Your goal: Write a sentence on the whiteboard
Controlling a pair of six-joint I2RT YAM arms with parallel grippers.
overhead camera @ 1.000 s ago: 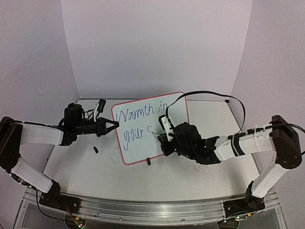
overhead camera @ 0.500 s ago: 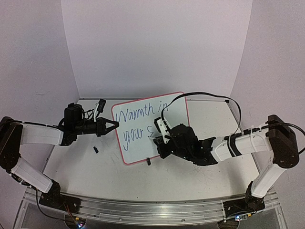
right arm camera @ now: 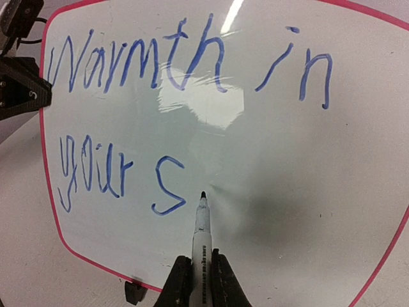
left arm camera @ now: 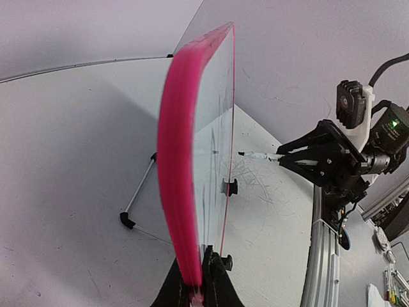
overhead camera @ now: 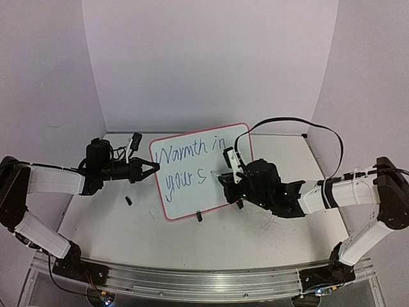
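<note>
The whiteboard [overhead camera: 233, 157] stands tilted on the table, white with a thin pink frame. The sentence [overhead camera: 186, 155] in blue marker reads "Warmth in" over "your s" [right arm camera: 115, 169]. My left gripper [overhead camera: 153, 167] is shut on the board's left edge, seen edge-on as a pink band [left arm camera: 182, 160] running into the fingertips [left arm camera: 217, 281]. My right gripper [right arm camera: 200, 275] is shut on a white marker [right arm camera: 202, 236]. The marker's black tip points at the board just right of the "s"; whether it touches I cannot tell.
A small dark cap [overhead camera: 128, 200] lies on the table left of the board. The board's wire stand [left arm camera: 137, 192] has black feet [overhead camera: 199, 216]. A black cable [overhead camera: 300, 125] loops over the right arm. White walls close in the back; an aluminium rail [overhead camera: 192, 281] runs along the near edge.
The last mark on the lower line grew from a "c" shape into a full "s". The right gripper then shifted right with the marker. The left arm and the board have not moved.
</note>
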